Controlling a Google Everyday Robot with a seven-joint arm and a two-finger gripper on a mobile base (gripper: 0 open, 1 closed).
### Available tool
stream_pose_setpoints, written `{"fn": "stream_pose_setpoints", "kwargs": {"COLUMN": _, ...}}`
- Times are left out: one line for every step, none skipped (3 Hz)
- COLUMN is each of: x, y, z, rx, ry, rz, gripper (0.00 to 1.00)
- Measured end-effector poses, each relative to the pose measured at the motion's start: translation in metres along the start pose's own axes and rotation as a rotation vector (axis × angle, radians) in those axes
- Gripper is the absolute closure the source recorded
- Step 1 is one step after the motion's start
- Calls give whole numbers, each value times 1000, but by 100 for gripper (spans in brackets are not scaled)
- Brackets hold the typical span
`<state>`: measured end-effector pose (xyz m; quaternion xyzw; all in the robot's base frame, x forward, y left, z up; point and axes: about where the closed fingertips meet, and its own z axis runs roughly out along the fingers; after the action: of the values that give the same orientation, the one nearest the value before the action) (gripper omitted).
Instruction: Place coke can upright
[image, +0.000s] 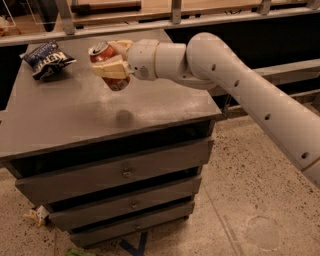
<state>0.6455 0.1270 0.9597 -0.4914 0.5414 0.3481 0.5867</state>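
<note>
The coke can is a red-orange can with a silver top. It is held in the air above the grey cabinet top, nearly upright, leaning a little with its top toward the left. My gripper is shut on the coke can, its cream fingers wrapped across the can's middle. The white arm reaches in from the right. The can's shadow lies on the cabinet top below it.
A dark blue chip bag lies at the back left of the cabinet top. The cabinet has three drawers facing front. A rail and shelf run behind. Speckled floor lies to the right.
</note>
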Motion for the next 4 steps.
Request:
{"fn": "stream_pose_setpoints", "kwargs": {"x": 10, "y": -3, "z": 0, "rx": 22, "ry": -1, "rz": 61, "gripper": 100}}
{"fn": "stream_pose_setpoints", "kwargs": {"x": 21, "y": -3, "z": 1, "rx": 44, "ry": -23, "rz": 145, "gripper": 100}}
{"fn": "stream_pose_setpoints", "kwargs": {"x": 28, "y": -2, "z": 4, "rx": 57, "ry": -53, "rz": 194, "gripper": 100}}
{"fn": "stream_pose_setpoints", "kwargs": {"x": 32, "y": 0, "z": 6, "rx": 65, "ry": -80, "rz": 212, "gripper": 100}}
